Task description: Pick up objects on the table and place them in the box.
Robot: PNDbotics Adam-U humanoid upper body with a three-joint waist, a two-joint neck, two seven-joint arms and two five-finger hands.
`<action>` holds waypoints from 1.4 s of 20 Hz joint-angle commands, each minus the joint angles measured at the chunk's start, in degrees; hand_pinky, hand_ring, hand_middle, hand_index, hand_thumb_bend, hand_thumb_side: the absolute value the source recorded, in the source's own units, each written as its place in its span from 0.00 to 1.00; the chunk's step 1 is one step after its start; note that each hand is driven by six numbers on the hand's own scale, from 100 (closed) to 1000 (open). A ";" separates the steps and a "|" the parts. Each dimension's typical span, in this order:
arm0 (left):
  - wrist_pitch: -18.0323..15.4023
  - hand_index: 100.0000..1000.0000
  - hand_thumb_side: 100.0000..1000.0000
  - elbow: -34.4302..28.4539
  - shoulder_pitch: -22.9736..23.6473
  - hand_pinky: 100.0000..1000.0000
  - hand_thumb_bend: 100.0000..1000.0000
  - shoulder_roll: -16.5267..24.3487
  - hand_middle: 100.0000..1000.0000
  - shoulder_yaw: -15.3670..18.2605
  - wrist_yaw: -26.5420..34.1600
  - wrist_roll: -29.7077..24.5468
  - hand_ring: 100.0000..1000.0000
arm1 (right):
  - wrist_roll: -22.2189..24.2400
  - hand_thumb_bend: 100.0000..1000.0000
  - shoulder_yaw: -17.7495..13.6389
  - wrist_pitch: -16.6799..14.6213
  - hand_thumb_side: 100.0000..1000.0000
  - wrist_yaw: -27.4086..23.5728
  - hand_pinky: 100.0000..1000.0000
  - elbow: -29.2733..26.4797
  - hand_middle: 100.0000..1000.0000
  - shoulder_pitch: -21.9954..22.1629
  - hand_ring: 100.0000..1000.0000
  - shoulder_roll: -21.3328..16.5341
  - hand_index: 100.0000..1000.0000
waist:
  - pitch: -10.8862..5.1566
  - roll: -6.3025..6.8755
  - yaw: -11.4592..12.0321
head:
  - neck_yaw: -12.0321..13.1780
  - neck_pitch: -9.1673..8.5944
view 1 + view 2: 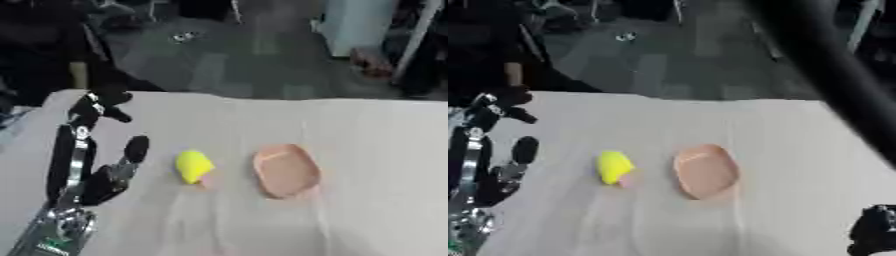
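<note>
Left eye view: the left hand (92, 165) stands at the table's (376, 150) left side, fingers bent, their tips curling to the right, holding nothing. A yellow object (193, 166) lies just beside it — a shallow pink dish (286, 170) sits near, further right.

Right eye view: the right hand (875, 231) shows at the lower right corner — whether its fingers are curled I cannot tell.

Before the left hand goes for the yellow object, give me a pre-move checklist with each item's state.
1. Left hand open, holding nothing: ok.
2. Yellow object unobstructed on the table, just right of the left hand: ok.
3. Pink oval object apart from the yellow one: ok.
4. Box in view for placing: not ok, none shows.
5. Right hand out of the way at the lower right corner: ok; its fingers: cannot tell.
</note>
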 commanded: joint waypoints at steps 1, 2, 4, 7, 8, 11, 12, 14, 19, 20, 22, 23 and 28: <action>-0.07 0.76 0.95 -1.05 -0.48 0.63 0.40 1.19 0.73 0.25 -0.08 -0.06 0.49 | -0.14 0.00 -0.29 0.18 1.00 0.15 0.13 -0.77 0.30 -0.08 0.30 -0.57 0.44 | -0.35 -0.07 0.02 | 0.56 -0.98; -0.07 0.76 0.95 -1.05 -0.48 0.63 0.40 1.19 0.73 0.26 -0.09 -0.06 0.49 | -0.14 0.00 -0.29 0.18 1.00 0.16 0.13 -0.77 0.30 -0.08 0.30 -0.56 0.44 | -0.35 -0.07 0.02 | 0.60 -0.97; -0.06 0.76 0.95 -1.05 -0.48 0.63 0.40 1.18 0.73 0.25 -0.10 -0.07 0.49 | -0.12 0.00 -0.29 0.19 1.00 0.21 0.13 -0.77 0.30 -0.07 0.30 -0.54 0.44 | -0.33 -0.08 0.02 | 0.64 -1.10; -0.01 0.76 0.95 -1.05 -0.49 0.63 0.40 1.18 0.73 0.26 -0.12 -0.07 0.49 | -0.13 0.00 -0.27 0.24 1.00 0.28 0.13 -0.77 0.30 -0.06 0.30 -0.50 0.44 | -0.31 -0.09 0.02 | 0.74 -1.10; -0.01 0.76 0.95 -1.05 -0.51 0.63 0.40 1.21 0.73 0.26 -0.14 -0.08 0.49 | -0.12 0.00 -0.25 0.26 1.00 0.31 0.13 -0.77 0.30 -0.05 0.30 -0.49 0.44 | -0.30 -0.10 0.03 | 0.75 -1.05; 0.50 0.79 0.97 -1.05 -0.91 0.70 0.38 1.87 0.78 0.63 -0.87 -1.21 0.54 | -0.06 0.00 -0.08 0.53 1.00 0.32 0.12 -0.77 0.30 0.05 0.30 -0.25 0.44 | -0.27 -0.26 0.22 | 0.23 -0.93; 1.04 0.80 0.98 -1.05 -1.21 0.71 0.36 2.37 0.79 1.04 -1.60 -2.43 0.55 | -0.03 0.00 -0.01 0.77 1.00 0.32 0.12 -0.77 0.31 0.14 0.30 -0.10 0.44 | -0.28 -0.36 0.37 | -0.03 -0.85; 2.01 0.82 0.98 -1.05 -1.32 0.74 0.37 3.90 0.81 1.68 -3.08 -5.41 0.58 | 0.11 0.00 0.21 1.15 1.00 0.51 0.12 -0.77 0.31 0.38 0.30 0.19 0.44 | -0.32 -0.43 0.52 | -0.08 -0.60; 2.64 0.80 0.87 -1.05 0.51 0.81 0.46 12.05 0.82 2.03 -3.68 -12.98 0.61 | 0.12 0.00 0.67 1.57 1.00 1.57 0.12 -0.77 0.31 0.88 0.30 0.47 0.44 | -0.49 -0.23 0.43 | -0.01 -0.23; 2.60 0.80 0.85 -1.05 1.21 0.82 0.47 14.41 0.82 1.87 -3.12 -14.88 0.62 | 0.08 0.00 0.77 1.59 1.00 1.79 0.12 -0.77 0.31 0.91 0.30 0.41 0.44 | -0.52 -0.12 0.35 | 0.08 -0.16; 2.53 0.80 0.84 -1.05 2.04 0.82 0.48 17.79 0.82 1.97 -2.17 -18.31 0.63 | -0.08 0.00 0.88 1.62 1.00 2.08 0.12 -0.77 0.31 0.93 0.30 0.32 0.44 | -0.59 0.02 0.22 | 0.21 -0.07; 2.43 0.80 0.81 -1.05 2.31 0.86 0.49 19.21 0.83 2.03 -1.96 -19.89 0.65 | -0.15 0.00 0.91 1.63 1.00 2.16 0.12 -0.77 0.31 0.94 0.30 0.25 0.44 | -0.63 0.10 0.15 | 0.28 0.01; 2.31 0.81 0.78 -1.05 2.21 0.98 0.51 26.39 0.85 1.84 -3.07 -29.76 0.73 | -0.31 0.00 0.86 1.69 1.00 2.26 0.12 -0.77 0.31 1.14 0.30 -0.26 0.44 | -1.09 0.58 -0.15 | 0.64 0.99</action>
